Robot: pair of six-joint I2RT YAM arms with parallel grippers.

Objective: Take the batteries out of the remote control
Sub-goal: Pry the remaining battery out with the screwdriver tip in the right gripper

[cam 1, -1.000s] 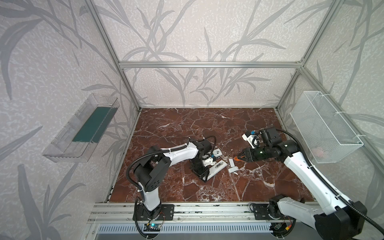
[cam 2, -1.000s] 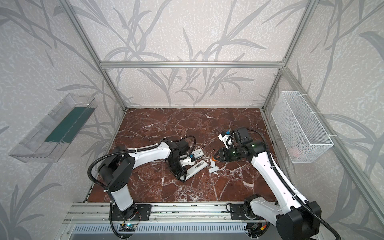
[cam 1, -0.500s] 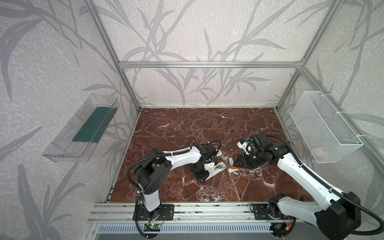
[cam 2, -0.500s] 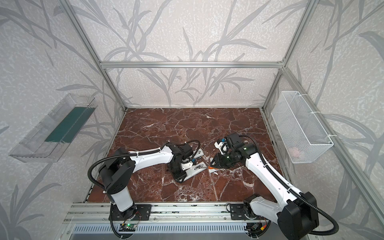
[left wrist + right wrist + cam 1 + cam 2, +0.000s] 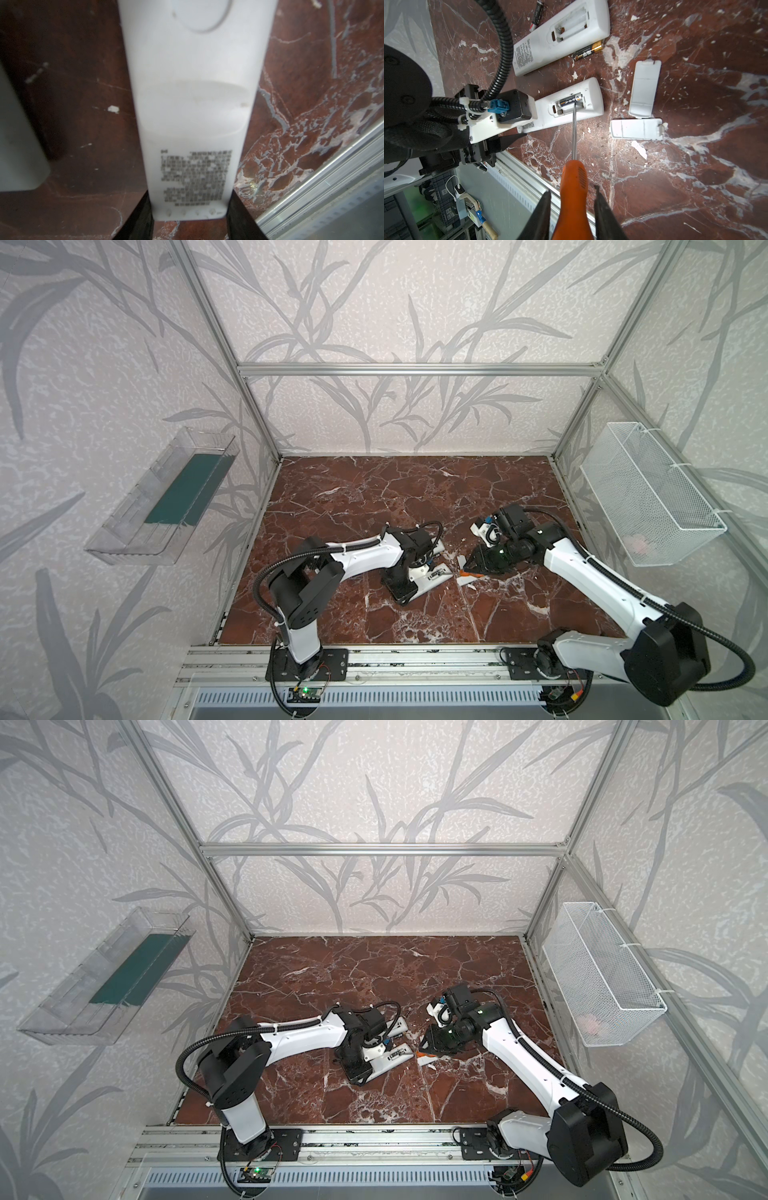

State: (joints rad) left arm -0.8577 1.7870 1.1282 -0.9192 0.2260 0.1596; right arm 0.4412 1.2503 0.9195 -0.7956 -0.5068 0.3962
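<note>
Right wrist view: right pincer (image 5: 572, 192) clenched on screwdriver (image 5: 574, 133), tip ahead at one battery (image 5: 570, 101) in the remote (image 5: 590, 97), which the left pincer (image 5: 189, 194) grasps. Risk: a slipping tip could fling the battery or twist the remote loose.

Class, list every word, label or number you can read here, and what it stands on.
Nothing is legible enough to quote.
Print block on the held remote: blurred.
Print block on the second remote: too small.
Label on the battery in the bay: too small.
Label on the loose battery: too small.
Label on the far battery: too small.
</note>
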